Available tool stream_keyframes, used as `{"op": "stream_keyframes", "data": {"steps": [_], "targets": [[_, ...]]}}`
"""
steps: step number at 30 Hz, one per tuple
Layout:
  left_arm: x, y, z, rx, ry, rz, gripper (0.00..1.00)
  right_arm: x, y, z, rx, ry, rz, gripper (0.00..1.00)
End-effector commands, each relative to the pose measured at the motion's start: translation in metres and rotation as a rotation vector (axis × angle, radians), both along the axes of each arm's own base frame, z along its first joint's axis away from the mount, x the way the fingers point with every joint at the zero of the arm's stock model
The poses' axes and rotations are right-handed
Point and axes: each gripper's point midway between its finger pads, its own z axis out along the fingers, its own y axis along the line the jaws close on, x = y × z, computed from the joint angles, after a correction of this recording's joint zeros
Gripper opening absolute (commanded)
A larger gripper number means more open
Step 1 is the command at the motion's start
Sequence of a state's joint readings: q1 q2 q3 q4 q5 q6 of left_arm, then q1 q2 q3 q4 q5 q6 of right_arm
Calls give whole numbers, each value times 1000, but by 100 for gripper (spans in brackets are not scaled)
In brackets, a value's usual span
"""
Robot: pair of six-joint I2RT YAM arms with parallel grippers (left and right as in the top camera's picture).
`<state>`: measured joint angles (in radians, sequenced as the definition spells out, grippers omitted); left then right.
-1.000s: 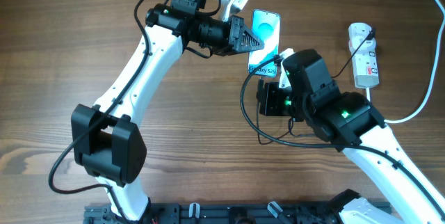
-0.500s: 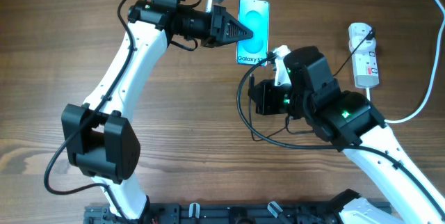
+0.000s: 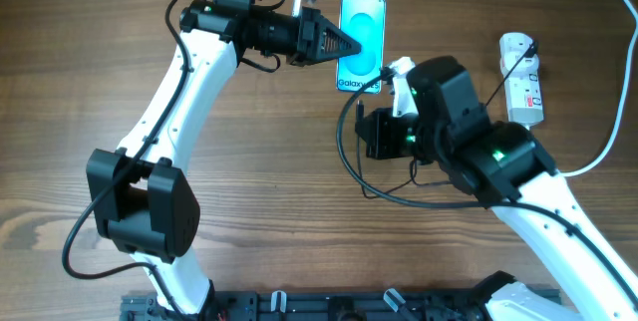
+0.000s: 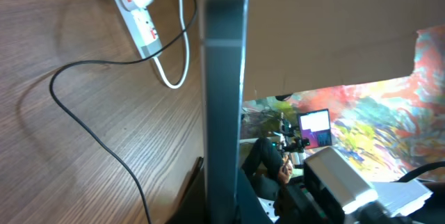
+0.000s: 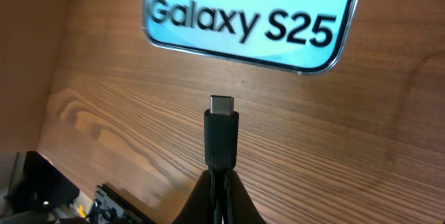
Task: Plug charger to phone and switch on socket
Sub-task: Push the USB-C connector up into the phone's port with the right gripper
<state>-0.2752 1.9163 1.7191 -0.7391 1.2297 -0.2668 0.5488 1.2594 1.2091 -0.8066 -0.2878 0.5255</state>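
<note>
The phone [image 3: 362,44], cyan screen with "Galaxy S25" text, is held above the table by my left gripper [image 3: 334,44], which is shut on its side; in the left wrist view it shows edge-on [image 4: 222,78]. My right gripper [image 5: 222,182] is shut on the charger [image 5: 221,133], its plug tip pointing at the phone's bottom edge [image 5: 250,22] with a small gap between them. The black cable [image 3: 374,193] loops under my right arm. The white socket [image 3: 522,79] lies at the right, with a white plug in it.
The socket's thick white cord [image 3: 608,132] curves off toward the right edge. The socket also shows in the left wrist view [image 4: 135,5] with the black cable trailing across the wood. A black rail [image 3: 329,306] runs along the table's front edge.
My left gripper lifted the phone up and left, turning it upright in the overhead view. My right gripper followed with the charger plug, closing in below the phone's lower edge.
</note>
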Motion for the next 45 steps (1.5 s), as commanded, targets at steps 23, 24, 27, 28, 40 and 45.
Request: {"op": "stream_keyframes", "data": {"steps": [23, 24, 27, 28, 40, 45], "targets": [[-9, -5, 11, 4, -54, -16, 4, 3, -9, -12, -72, 44, -35, 5], [-9, -6, 14, -12, -63, -25, 4, -1, -11, -9, -73, 44, -35, 5], [-13, -13, 16, -17, -82, -43, 4, -13, -22, -1, -84, 37, -45, 5], [-13, -15, 14, -4, -86, -40, 4, -14, -26, 0, -96, 30, -57, 5], [-16, -46, 6, 67, -104, -16, 4, -14, -38, -1, -122, 42, -130, 5], [-24, -48, 11, 31, -81, -55, 4, -6, -41, -5, -140, 39, -178, 5]]}}
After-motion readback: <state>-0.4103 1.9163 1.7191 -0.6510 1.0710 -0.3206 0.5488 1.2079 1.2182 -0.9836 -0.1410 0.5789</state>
